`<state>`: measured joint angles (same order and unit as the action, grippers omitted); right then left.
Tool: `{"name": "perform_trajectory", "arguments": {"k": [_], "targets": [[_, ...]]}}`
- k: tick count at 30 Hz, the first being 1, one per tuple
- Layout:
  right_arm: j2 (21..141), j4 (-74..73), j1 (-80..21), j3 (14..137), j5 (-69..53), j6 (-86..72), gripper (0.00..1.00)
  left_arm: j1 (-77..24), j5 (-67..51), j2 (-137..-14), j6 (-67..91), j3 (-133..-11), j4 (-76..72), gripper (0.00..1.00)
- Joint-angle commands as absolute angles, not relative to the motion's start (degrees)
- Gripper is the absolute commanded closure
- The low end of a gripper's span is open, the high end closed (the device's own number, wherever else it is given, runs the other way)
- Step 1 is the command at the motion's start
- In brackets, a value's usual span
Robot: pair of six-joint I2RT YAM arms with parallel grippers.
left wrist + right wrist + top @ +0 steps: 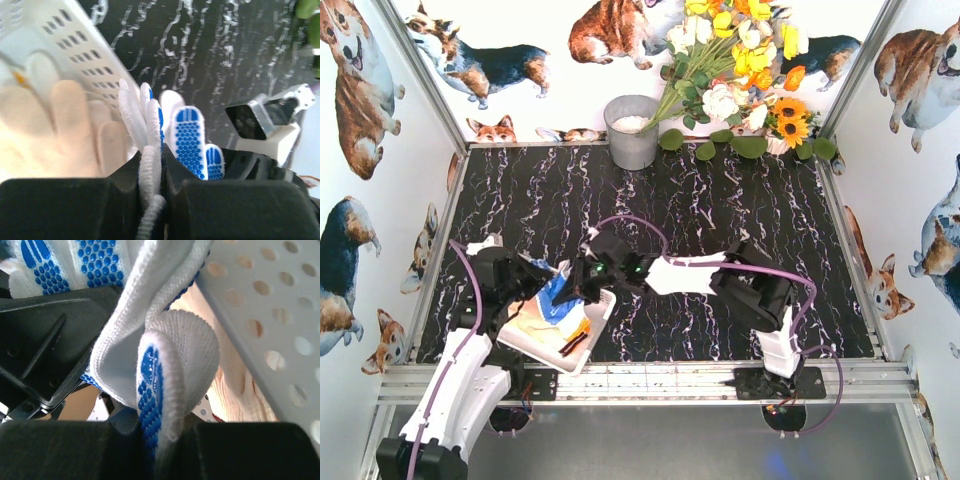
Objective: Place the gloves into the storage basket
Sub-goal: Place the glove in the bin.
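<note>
Basket (pixel 75 50) wall crowds my left gripper (pixel 151 167) and right gripper (pixel 160 432), both clamped on the blue-dotted glove (pixel 190 135). Open table (pixel 720 200) lies beyond. Cream glove (pixel 60 130) blurred, cut off.

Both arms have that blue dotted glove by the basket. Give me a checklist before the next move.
1. Left gripper shut on glove: ok.
2. Right gripper shut on same glove: ok.
3. Glove wholly over basket: cannot tell.
4. Cream gloves lying inside basket: ok.
5. Glove free of one gripper for a clean drop: not ok, both hold it.
</note>
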<state>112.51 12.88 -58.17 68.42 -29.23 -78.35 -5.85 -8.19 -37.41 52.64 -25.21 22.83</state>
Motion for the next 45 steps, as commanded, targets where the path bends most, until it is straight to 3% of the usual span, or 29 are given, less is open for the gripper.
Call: {"name": "perform_trajectory", "arguments": {"k": [1, 11, 30, 41, 45], "targets": [[114.8, 6.7, -60.5, 73.6, -26.5, -72.9, 1.0, -4.9, -0.9, -35.6, 46.9, -29.7, 33.4, 1.0], [119.3, 1.3, -63.4, 79.2, -24.1, -69.4, 1.0, -4.9, 7.7, -30.4, 47.2, -28.8, 38.8, 1.0], [124.8, -5.3, -64.1, 84.0, -21.5, -63.3, 1.0, -4.9, 12.5, -30.7, 48.2, -24.3, 35.8, 1.0], [123.4, -12.1, -64.1, 85.0, -18.2, -58.7, 0.66, -4.9, 15.4, -33.0, 49.0, -21.2, 33.9, 1.0], [122.0, -13.8, -64.1, 84.7, -16.8, -57.5, 0.63, -4.9, 15.3, -34.2, 48.6, -20.9, 33.0, 1.0]]}}
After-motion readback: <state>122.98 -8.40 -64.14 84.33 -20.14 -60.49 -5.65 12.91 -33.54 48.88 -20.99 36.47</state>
